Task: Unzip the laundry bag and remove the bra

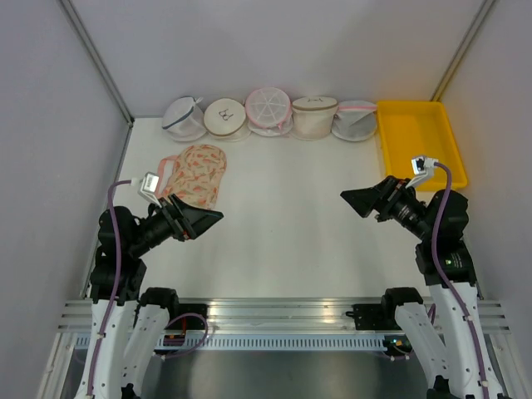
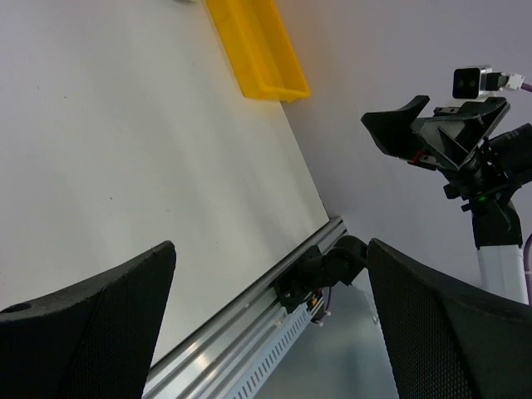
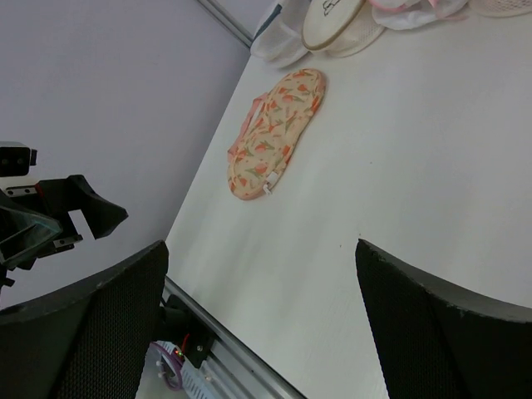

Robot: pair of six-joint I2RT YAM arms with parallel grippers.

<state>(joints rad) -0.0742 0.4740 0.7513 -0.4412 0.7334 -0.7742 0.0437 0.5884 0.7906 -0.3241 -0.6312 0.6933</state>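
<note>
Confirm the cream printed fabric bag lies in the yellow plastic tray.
No, the bag lies on the white table, far from the tray.

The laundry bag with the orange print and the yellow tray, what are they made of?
The laundry bag looks like soft matte cloth: it lies limp, with pink trim. The yellow tray looks like smooth moulded plastic: even colour, stiff raised rim.

The worktop (image 1: 316, 249) carries one yellow tray (image 1: 420, 141). Left of the yellow tray there are five round bags (image 1: 268, 110), and further left one laundry bag (image 1: 199, 173). The end effectors are two: the left end effector (image 1: 208, 219) and the right end effector (image 1: 354, 199).
</note>
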